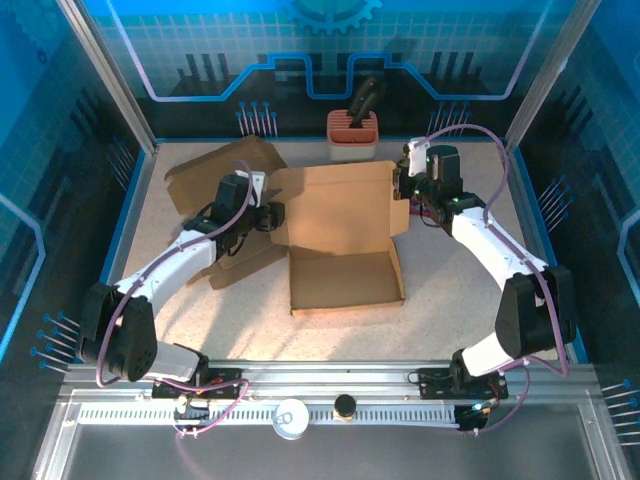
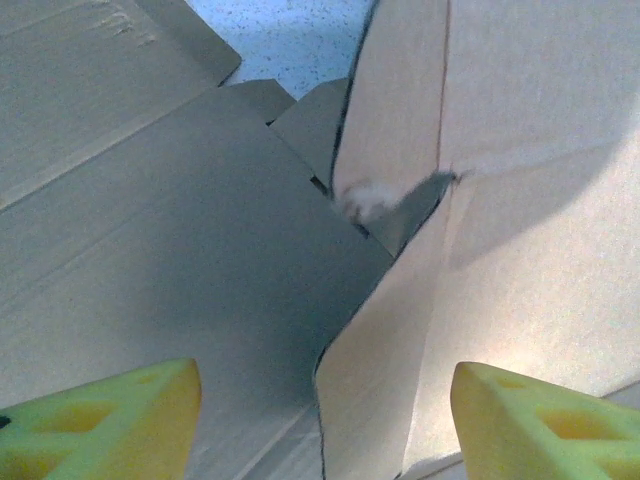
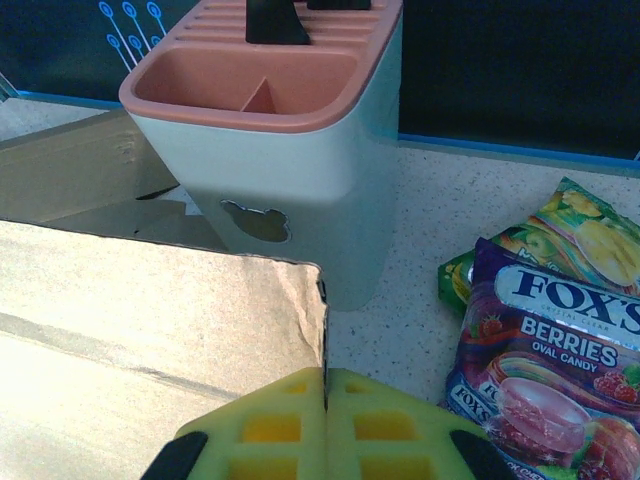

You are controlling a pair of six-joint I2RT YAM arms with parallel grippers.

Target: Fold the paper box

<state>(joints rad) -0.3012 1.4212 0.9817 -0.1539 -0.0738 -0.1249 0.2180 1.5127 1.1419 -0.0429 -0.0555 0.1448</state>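
The Fox's candy bag (image 3: 545, 350) runs off the right edge, the pink-rimmed holder (image 3: 270, 170) off the top — its dark handles (image 3: 275, 22) cropped. A pale blur (image 2: 365, 200) at a fold of the paper box (image 2: 540, 250) is unreadable.

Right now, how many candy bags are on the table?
2. A purple Fox's berries bag lies right of the pink-rimmed holder; a green and yellow bag lies behind it, partly under it. Others may hide behind the cardboard.
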